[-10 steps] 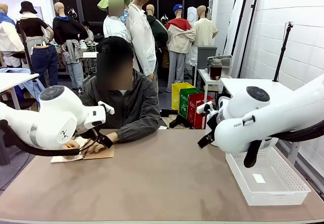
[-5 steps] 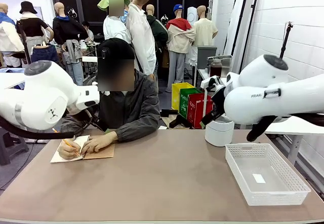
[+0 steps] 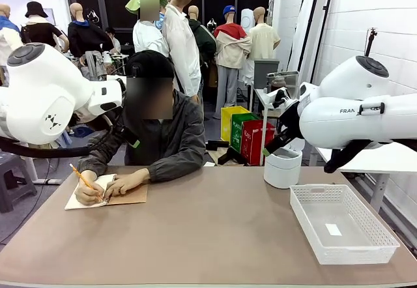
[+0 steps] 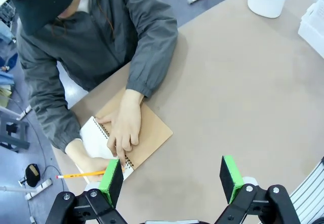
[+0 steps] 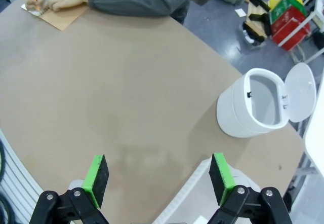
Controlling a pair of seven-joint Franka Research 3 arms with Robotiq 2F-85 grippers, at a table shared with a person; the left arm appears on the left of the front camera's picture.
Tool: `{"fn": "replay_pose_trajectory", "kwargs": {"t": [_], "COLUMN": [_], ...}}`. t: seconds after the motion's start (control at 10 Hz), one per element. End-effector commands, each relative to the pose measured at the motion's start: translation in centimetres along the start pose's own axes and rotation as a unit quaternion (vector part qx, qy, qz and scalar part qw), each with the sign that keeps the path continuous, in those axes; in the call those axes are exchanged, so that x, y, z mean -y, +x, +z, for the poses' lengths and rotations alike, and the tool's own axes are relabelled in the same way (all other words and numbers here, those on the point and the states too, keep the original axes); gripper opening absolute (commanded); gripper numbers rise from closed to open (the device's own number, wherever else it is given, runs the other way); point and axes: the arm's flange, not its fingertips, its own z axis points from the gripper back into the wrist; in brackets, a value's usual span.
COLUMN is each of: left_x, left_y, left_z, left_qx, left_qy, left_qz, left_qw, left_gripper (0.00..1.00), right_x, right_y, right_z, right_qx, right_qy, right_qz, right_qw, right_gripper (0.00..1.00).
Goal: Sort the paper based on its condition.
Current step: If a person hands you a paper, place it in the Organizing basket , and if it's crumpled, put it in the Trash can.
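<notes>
Both grippers, our left (image 4: pixel 171 176) and right (image 5: pixel 158 176), are hanging wide open and empty above the table (image 3: pixel 215 229). We are watching a person's hand (image 4: pixel 124 130) pressing the brown notebook (image 4: pixel 152 133) at the table's far-left corner, its white page (image 4: pixel 93 135) lying open there.

- My left arm (image 3: pixel 45 99) and right arm (image 3: pixel 358 115) are glossy white, round-jointed; black lettering marks the right.
- My black fingers (image 4: pixel 111 182) wear green pads (image 5: pixel 220 171), silver screws below.
- The person (image 3: pixel 176 141) wears a dark grey jacket.
</notes>
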Motion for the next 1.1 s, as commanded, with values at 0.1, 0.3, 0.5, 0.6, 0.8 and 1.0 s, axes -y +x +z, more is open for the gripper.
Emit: {"fn": "replay_pose_trajectory", "kwargs": {"t": [0.1,0.3,0.5,0.6,0.8,1.0], "left_x": [-0.2,-0.8,-1.2,-1.2,-1.1,-0.6], "left_y": [-0.2,-0.6,-1.4,-1.7,-2.1,-2.2], "left_z": [-0.5,-0.6,0.0,0.3,0.8,1.0], "left_qx": [-0.010,0.033,0.074,0.101,0.157,0.176], "left_qy": [0.003,-0.082,-0.124,-0.133,-0.151,-0.155], "left_qz": [-0.010,-0.048,-0.078,-0.091,-0.099,-0.083], "left_qw": [1.000,0.995,0.986,0.982,0.971,0.969], "left_gripper": [1.00,1.00,1.00,1.00,1.00,1.00], "right_x": [0.6,1.4,2.0,2.1,2.3,2.1], "right_y": [-0.8,-1.0,-1.3,-1.3,-1.3,-1.3], "right_z": [0.0,1.4,2.7,2.9,2.7,2.7], "right_qx": [0.023,0.073,0.114,0.126,0.145,0.159], "right_qy": [0.034,0.081,0.118,0.128,0.144,0.148], "right_qz": [0.001,0.013,0.027,0.039,0.062,0.091], "right_qw": [0.999,0.994,0.986,0.983,0.977,0.972], "right_gripper": [1.00,1.00,1.00,1.00,1.00,1.00]}}
